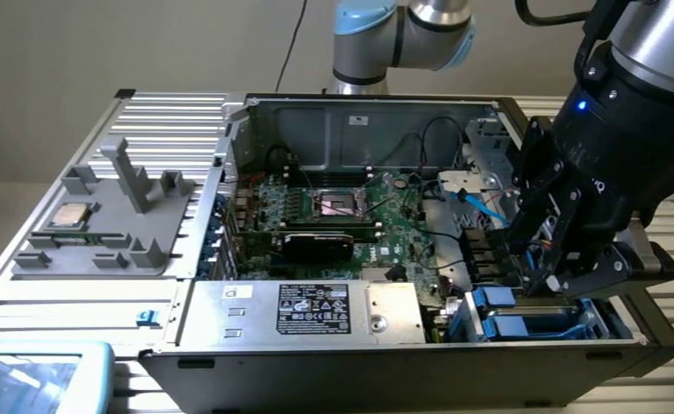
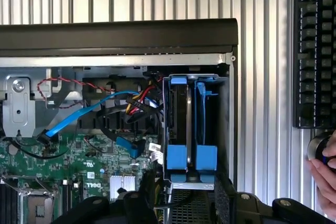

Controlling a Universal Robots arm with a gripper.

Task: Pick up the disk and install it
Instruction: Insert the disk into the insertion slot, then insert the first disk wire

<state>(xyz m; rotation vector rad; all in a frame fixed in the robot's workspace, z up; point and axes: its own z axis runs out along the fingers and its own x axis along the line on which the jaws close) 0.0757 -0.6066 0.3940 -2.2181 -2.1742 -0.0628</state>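
1. The disk is standing edge-on in the drive cage at the corner of the open computer case. Its dark body is showing between bright blue carrier rails, and its blue end tab is facing the tool.
2. A second blue carrier is sitting just beside it in the same cage, so I am judging which one is the task's disk from the dark body alone.
3. The tool is hanging just off the tab end of the cage. Its fingers are spread wide and are gripping nothing.
4. In the exterior view the tool is reaching down into the case, right above the blue carriers.
5. Judging from this, the pick-up is done and the disk is lying in its slot. Most of the task is looking finished.
6. Whether the carrier is pushed fully home or latched is hard to make out, because the far end of the cage is lying in shadow.
7. Blue and red cables are running beside the cage, over the motherboard.
8. The tool's body is covering little of the cage in the exterior view.
9. A person's hand is resting at the edge of the ribbed metal worktop, cut off by the frame.
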